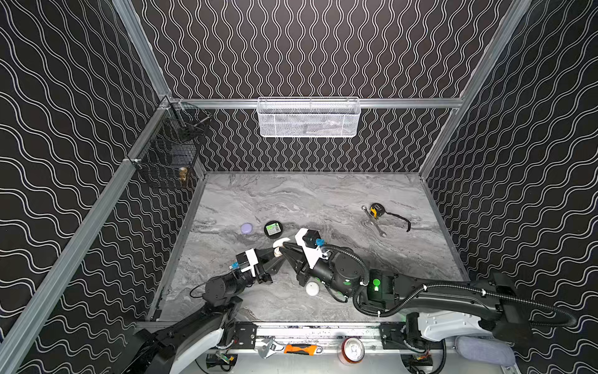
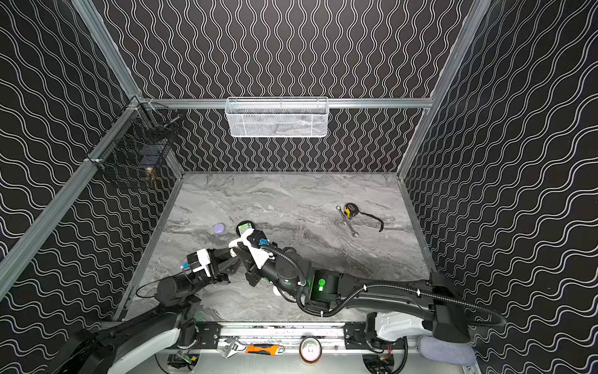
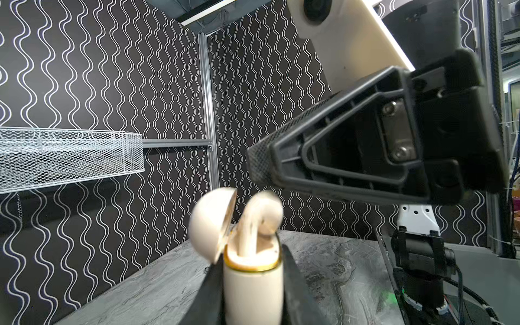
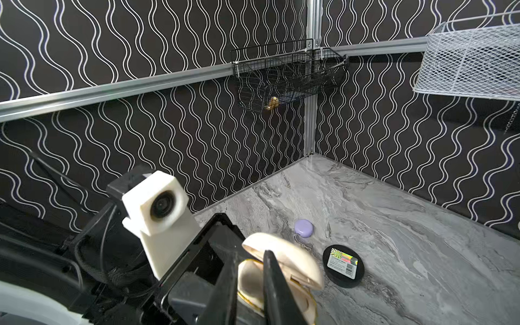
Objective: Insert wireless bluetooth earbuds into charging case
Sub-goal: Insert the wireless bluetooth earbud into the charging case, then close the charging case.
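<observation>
The left tool [image 3: 251,271] gripped the open case [image 3: 253,298], one earbud [image 3: 264,213] half-seated; the right tool [image 3: 254,168] hung slightly open just above. Next, the earbud seemingly needed pressing fully down.

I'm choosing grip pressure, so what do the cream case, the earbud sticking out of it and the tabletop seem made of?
Cream case: probably hard glossy plastic, judging by its smooth sheen; a gold metallic-looking band rims its mouth. Earbud: seemingly the same cream plastic, though blurred. Tabletop: grey marble pattern, matte; stone or laminate, unclear.
</observation>
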Action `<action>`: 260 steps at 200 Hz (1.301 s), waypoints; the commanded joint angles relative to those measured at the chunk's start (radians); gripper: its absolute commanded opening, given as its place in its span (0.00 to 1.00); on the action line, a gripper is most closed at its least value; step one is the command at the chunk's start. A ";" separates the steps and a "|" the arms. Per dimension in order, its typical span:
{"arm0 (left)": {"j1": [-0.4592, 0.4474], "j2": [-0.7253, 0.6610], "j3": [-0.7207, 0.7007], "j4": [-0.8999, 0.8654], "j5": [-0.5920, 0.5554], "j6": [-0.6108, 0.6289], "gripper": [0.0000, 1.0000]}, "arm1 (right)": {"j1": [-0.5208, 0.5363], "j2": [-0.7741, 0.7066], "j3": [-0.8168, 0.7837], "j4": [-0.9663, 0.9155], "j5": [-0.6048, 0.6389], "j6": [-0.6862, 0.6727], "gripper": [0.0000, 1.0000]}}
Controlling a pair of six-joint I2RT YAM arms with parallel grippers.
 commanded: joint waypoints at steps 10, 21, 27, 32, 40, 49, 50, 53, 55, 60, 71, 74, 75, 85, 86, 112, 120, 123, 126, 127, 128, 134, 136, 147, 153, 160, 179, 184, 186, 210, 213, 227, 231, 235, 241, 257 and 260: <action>-0.001 -0.008 0.009 0.014 0.003 0.013 0.00 | 0.001 0.014 0.004 -0.006 0.020 0.014 0.19; -0.001 -0.009 0.005 0.010 -0.007 0.016 0.00 | 0.000 0.013 0.005 -0.014 0.029 0.019 0.19; -0.001 -0.011 0.007 0.006 -0.006 0.015 0.00 | 0.000 0.011 0.000 -0.011 0.031 0.016 0.19; 0.000 -0.011 0.009 0.002 0.000 0.014 0.00 | 0.001 0.010 -0.005 -0.008 0.032 0.015 0.19; 0.000 -0.012 0.012 -0.001 0.006 0.014 0.00 | 0.000 0.010 -0.011 -0.003 0.033 0.016 0.19; 0.000 -0.011 0.012 -0.003 0.007 0.016 0.00 | 0.001 0.015 -0.007 -0.014 0.032 0.025 0.19; -0.001 -0.011 0.012 -0.004 0.006 0.016 0.00 | 0.001 0.015 -0.006 -0.016 0.032 0.026 0.19; -0.001 -0.011 0.011 -0.004 0.003 0.017 0.00 | 0.000 0.017 -0.003 -0.023 0.035 0.028 0.19; -0.001 -0.011 0.011 -0.004 0.001 0.019 0.00 | 0.000 0.018 0.000 -0.028 0.035 0.029 0.19; -0.001 -0.009 0.009 -0.004 -0.002 0.020 0.00 | 0.001 0.023 0.006 -0.039 0.039 0.032 0.19; -0.001 -0.003 0.011 -0.002 0.002 0.021 0.00 | 0.001 0.028 0.014 -0.059 0.041 0.033 0.19; 0.000 -0.002 0.012 0.001 0.004 0.020 0.00 | 0.000 0.028 0.015 -0.063 0.041 0.033 0.19; -0.001 -0.001 0.012 0.002 0.006 0.019 0.00 | 0.001 0.028 0.015 -0.063 0.042 0.033 0.19; 0.000 0.006 0.011 0.017 0.011 0.021 0.00 | 0.001 0.028 0.012 -0.065 0.046 0.038 0.19; 0.000 0.005 0.010 0.018 0.011 0.022 0.00 | 0.001 0.027 0.012 -0.066 0.047 0.039 0.19; -0.001 0.015 0.006 0.026 0.003 0.024 0.00 | 0.000 0.027 0.026 -0.097 0.063 0.050 0.19; 0.000 0.015 0.009 0.024 0.011 0.022 0.00 | 0.001 0.022 0.028 -0.101 0.066 0.050 0.19; 0.000 0.016 0.011 0.022 0.012 0.023 0.00 | 0.000 0.019 0.030 -0.103 0.069 0.050 0.19; 0.000 0.016 0.012 0.020 0.013 0.024 0.00 | 0.001 0.015 0.031 -0.103 0.070 0.050 0.19; -0.001 0.017 0.012 0.020 0.013 0.024 0.00 | 0.001 0.014 0.031 -0.104 0.070 0.050 0.20; 0.000 0.018 0.012 0.019 0.013 0.025 0.00 | 0.001 0.013 0.031 -0.105 0.071 0.050 0.20; 0.000 0.019 0.012 0.009 0.008 0.029 0.00 | 0.001 0.002 0.036 -0.113 0.071 0.050 0.20; -0.001 0.019 0.013 0.004 0.007 0.030 0.00 | 0.002 -0.002 0.037 -0.117 0.071 0.051 0.20; -0.001 0.025 0.022 -0.032 0.002 0.044 0.00 | 0.001 -0.029 0.037 -0.139 0.066 0.050 0.22; -0.001 0.030 0.027 -0.049 0.004 0.050 0.00 | 0.001 -0.047 0.066 -0.147 0.062 0.048 0.24; 0.000 0.040 0.031 -0.055 0.009 0.056 0.00 | 0.002 -0.068 0.072 -0.154 0.060 0.048 0.24; -0.001 0.073 0.023 -0.032 0.011 0.091 0.00 | -0.014 -0.106 0.101 -0.201 0.118 0.072 0.28; 0.000 0.080 0.020 -0.025 0.011 0.100 0.00 | -0.032 -0.102 0.129 -0.246 0.126 0.089 0.28; 0.000 0.082 0.018 -0.022 0.011 0.104 0.00 | -0.042 -0.098 0.138 -0.268 0.126 0.099 0.28; -0.001 0.125 0.020 0.037 0.067 0.119 0.00 | -0.225 0.011 0.310 -0.562 0.030 0.240 0.27; -0.001 0.132 0.020 0.048 0.072 0.120 0.00 | -0.251 0.027 0.326 -0.588 0.012 0.252 0.27; -0.001 0.152 0.015 0.076 0.087 0.123 0.00 | -0.332 0.097 0.369 -0.658 -0.084 0.272 0.27; -0.001 0.153 0.019 0.073 0.091 0.119 0.00 | -0.345 0.114 0.379 -0.672 -0.104 0.273 0.27; -0.001 0.155 0.023 0.068 0.097 0.117 0.00 | -0.351 0.130 0.389 -0.684 -0.117 0.271 0.27; -0.002 0.159 0.026 0.070 0.105 0.112 0.00 | -0.357 0.147 0.397 -0.692 -0.126 0.268 0.28; -0.003 0.167 0.032 0.068 0.111 0.105 0.00 | -0.356 0.164 0.382 -0.657 -0.195 0.239 0.36; -0.002 0.168 0.033 0.062 0.108 0.105 0.00 | -0.356 0.162 0.377 -0.649 -0.203 0.235 0.37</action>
